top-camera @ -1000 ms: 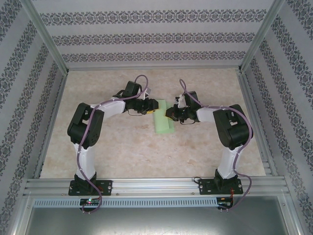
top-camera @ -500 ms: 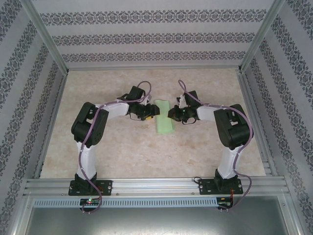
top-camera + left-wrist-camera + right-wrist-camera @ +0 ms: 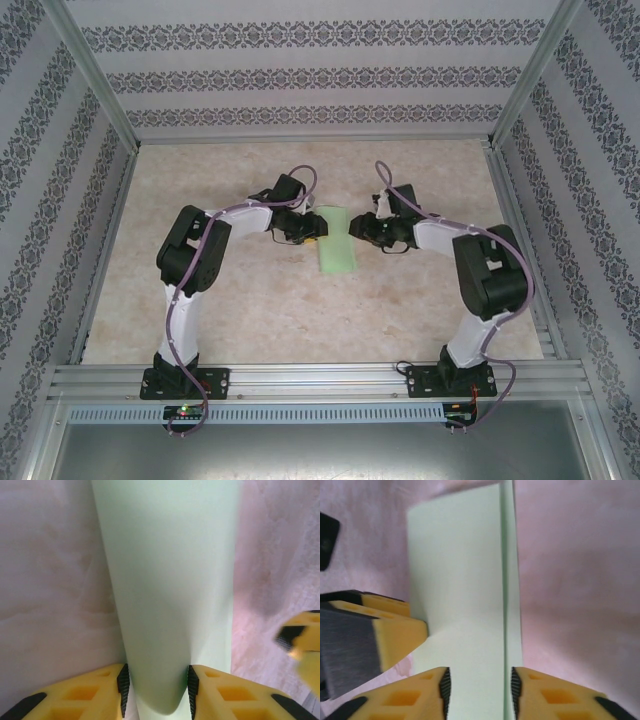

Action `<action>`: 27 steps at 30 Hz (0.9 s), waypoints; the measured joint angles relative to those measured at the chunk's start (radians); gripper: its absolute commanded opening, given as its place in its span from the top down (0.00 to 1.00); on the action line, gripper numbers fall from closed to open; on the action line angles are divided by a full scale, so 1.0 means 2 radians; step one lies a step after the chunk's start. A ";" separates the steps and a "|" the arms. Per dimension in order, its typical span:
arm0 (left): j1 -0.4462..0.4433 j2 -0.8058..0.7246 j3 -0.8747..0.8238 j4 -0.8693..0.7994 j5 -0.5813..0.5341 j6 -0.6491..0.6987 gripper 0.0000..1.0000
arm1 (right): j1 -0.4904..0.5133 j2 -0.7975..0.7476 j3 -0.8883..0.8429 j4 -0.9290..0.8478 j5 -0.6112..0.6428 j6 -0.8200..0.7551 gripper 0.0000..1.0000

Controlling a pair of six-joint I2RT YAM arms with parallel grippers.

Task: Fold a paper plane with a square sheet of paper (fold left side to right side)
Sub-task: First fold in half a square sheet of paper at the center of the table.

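Left wrist: left fingers (image 3: 85, 692) pinched the bowed paper (image 3: 165, 580); with right fingers (image 3: 555, 690) apart, its uncreased fold might spring open.

The left claw (image 3: 316, 230) and the right claw (image 3: 352, 229) face each other across the folded green paper sheet (image 3: 337, 254), so there is almost no passage between them. The worktop (image 3: 300, 320) is open in front of the paper and behind it. The left arm (image 3: 190, 255) and the right arm (image 3: 490, 272) block the two sides. Patterned walls (image 3: 300, 90) close the far edge and both side edges.
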 measured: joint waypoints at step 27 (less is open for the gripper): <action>-0.020 0.042 0.104 -0.130 -0.053 0.009 0.55 | -0.036 -0.133 -0.054 -0.033 0.060 -0.031 0.51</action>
